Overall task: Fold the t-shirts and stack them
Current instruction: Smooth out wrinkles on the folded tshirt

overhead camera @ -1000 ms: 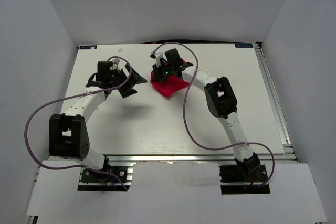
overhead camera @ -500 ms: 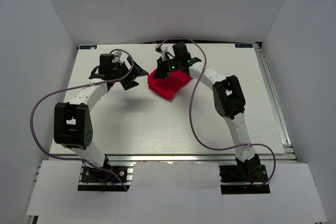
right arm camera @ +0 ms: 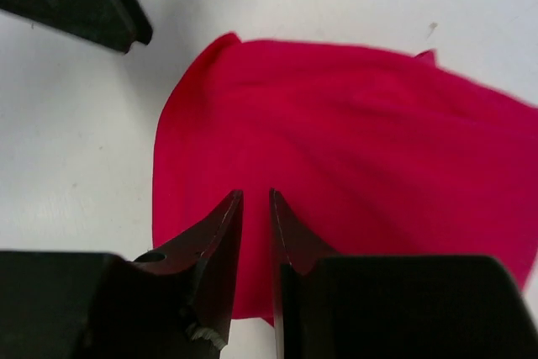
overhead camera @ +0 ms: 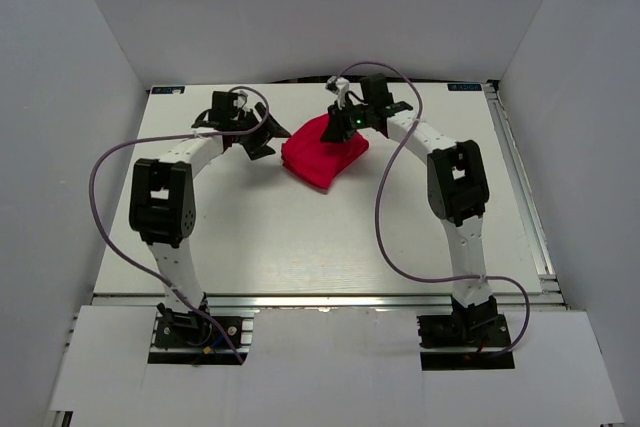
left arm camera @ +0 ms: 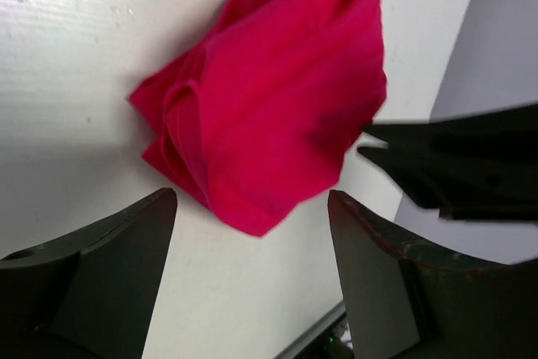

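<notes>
i see the t-shirt [overhead camera: 322, 153] bunched by the middle of the counter [overhead camera: 250, 237] far edge, probably limp and light, so i'd pinch a hem corner; left end effector [left arm camera: 252, 199] gapes wide, right end effector [right arm camera: 255, 196] barely parted, both empty.

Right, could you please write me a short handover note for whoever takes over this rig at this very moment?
Left gripper: wide open and empty, low beside the left edge of the plain bright red soft-fabric t-shirt.
Right gripper: over the shirt's far right part, jaws a narrow slit apart. No fabric is pinched.
Shirt: a bunched, rough bundle at the far middle of the white table, not lying flat.
Done: no neat fold visible.
Left: spread the shirt out, fold it, set it in place.
</notes>
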{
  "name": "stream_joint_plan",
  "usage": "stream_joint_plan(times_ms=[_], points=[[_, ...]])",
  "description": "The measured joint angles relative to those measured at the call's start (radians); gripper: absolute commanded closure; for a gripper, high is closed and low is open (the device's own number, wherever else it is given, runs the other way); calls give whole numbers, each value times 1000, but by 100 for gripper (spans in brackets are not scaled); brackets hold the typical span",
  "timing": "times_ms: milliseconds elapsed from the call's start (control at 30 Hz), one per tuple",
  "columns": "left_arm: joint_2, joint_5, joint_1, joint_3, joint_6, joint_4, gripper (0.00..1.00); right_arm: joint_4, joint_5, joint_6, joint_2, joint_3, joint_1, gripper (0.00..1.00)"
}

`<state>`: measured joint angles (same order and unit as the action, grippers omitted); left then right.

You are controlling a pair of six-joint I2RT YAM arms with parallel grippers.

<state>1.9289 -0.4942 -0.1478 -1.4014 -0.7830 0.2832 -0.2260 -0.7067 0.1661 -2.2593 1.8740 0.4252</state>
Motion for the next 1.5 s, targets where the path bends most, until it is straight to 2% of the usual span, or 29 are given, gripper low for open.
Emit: stream_joint_plan(times_ms=[67,200,600,700,833,967,1367,1467,1500], points=[[39,23,-4,-37,7,18,25,-15,-2,2,-12,-3,6,76],[114,66,-7,-98,15,55,39,-34,-10,2,-35,-3,17,76],[250,102,-7,-219,23,114,47,-45,-9,-6,-90,2,23,76],[260,102,-7,-242,23,114,52,-50,-6,-6,-95,2,23,76],[260,101,-7,-259,24,116,66,-53,-3,-6,-95,2,22,77],[260,97,-7,-261,25,117,71,-54,-1,-6,-98,2,22,76],[260,62,-7,-261,27,117,74,-57,13,-6,-114,11,22,76],[260,53,-7,-259,26,117,81,-58,18,-6,-115,13,22,77],[260,49,-7,-257,27,117,87,-57,20,-6,-116,15,22,77]])
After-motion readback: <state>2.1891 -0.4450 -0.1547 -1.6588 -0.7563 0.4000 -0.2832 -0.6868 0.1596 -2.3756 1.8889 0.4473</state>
